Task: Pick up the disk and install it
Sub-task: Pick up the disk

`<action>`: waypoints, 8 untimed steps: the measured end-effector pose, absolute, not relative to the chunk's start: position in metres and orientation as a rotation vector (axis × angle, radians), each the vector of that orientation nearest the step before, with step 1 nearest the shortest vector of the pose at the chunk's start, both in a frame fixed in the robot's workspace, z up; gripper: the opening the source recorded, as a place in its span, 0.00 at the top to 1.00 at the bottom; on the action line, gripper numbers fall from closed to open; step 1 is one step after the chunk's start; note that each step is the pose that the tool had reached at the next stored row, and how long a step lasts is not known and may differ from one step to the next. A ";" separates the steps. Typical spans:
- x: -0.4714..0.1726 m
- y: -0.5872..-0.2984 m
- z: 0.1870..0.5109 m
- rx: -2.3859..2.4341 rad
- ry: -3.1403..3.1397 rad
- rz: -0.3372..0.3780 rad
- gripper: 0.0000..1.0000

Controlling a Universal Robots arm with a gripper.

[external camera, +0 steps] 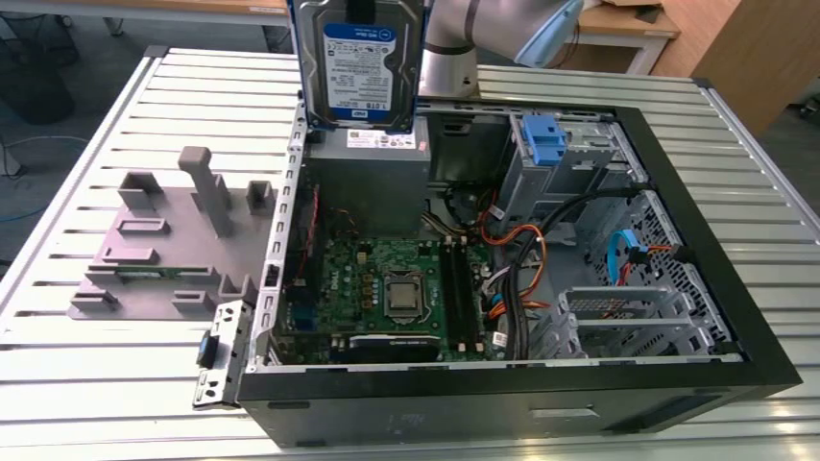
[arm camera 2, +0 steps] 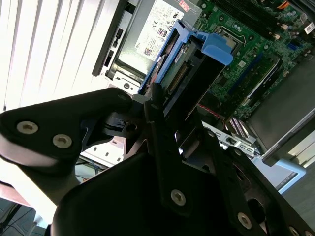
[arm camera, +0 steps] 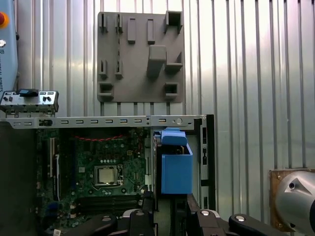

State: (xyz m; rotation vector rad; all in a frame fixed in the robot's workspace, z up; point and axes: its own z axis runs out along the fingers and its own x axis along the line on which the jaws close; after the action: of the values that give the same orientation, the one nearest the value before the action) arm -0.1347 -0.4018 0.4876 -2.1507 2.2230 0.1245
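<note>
Open PC case [external camera: 698, 240] lay on its side on slatted metal table [external camera: 103, 365], mobo [external camera: 372, 279] w/ CPU [external camera: 402, 291] facing up. Grey PSU [external camera: 365, 163] sat at far end, blue bracket [external camera: 543, 142] in drive bay nearby. Orange & black cables [external camera: 519, 240] ran beside mobo. Grey fixture plate [external camera: 154, 259] w/ upright posts sat just beside case, on exterior view's left.

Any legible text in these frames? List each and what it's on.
No text can be quoted with confidence.
On the disk: white-and-blue label, print too small to read.
On the power-supply box: white sticker, symbols and lines, unreadable.
On the motherboard: markings too small.
On the panel by the red button: lettering cut off.
</note>
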 end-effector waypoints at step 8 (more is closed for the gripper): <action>-0.135 -0.403 0.487 -2.149 2.221 0.129 0.65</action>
State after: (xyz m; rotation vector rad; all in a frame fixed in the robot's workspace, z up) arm -0.1347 -0.4028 0.4870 -2.1486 2.2207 0.1290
